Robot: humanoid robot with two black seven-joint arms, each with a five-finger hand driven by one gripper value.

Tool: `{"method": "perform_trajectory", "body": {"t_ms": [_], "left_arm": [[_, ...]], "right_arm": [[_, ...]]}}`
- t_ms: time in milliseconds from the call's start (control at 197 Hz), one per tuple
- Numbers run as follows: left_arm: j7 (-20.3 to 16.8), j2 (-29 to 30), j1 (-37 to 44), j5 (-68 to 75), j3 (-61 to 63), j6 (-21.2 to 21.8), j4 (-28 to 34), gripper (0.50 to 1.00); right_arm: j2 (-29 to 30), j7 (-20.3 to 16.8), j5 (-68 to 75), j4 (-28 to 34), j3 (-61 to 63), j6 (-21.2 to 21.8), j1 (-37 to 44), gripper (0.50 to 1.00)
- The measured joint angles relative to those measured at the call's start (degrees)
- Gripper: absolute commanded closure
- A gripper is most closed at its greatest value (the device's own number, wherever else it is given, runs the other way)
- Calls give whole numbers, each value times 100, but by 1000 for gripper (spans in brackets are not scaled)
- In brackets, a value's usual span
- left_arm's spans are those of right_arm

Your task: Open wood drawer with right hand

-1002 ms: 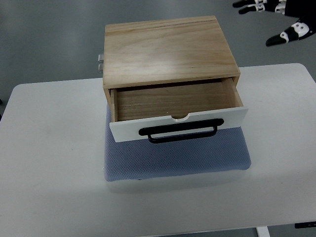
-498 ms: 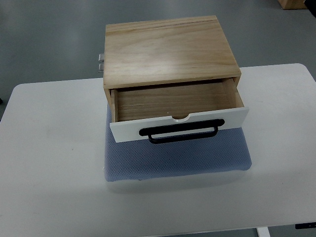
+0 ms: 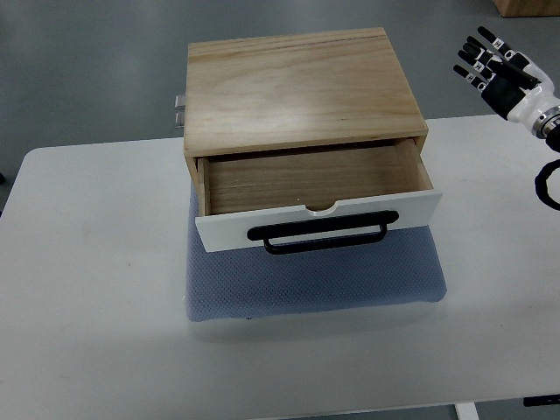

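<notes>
A light wooden box (image 3: 302,87) stands on a blue-grey mat (image 3: 315,280) on the white table (image 3: 87,289). Its drawer (image 3: 315,179) is pulled out toward me and looks empty inside. The drawer has a white front (image 3: 411,210) with a black bar handle (image 3: 317,233). My right hand (image 3: 494,70) hovers at the upper right, well away from the drawer, with black fingers (image 3: 472,61) spread and holding nothing. The left arm does not show.
Small metal hinges (image 3: 178,109) stick out at the box's back left. Grey floor lies beyond the table's far edge. A black cable loop (image 3: 547,184) hangs by my right wrist at the right edge.
The right hand was at the top right edge a second ago, left the view half a second ago, and now shows again at the upper right. The drawer has not moved.
</notes>
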Motion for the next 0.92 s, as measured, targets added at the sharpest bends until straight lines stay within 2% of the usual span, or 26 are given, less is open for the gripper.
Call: {"method": "perform_trajectory", "body": {"t_ms": [249,915], "left_arm": [[2,0,-1,0,0,0,0,500],[2,0,0,0,0,0,0,500]], "right_arm": [[143,-228,330,-5,-31,-38,-54,556],[407,-190,329,22,-175,-53,-203,556]]}}
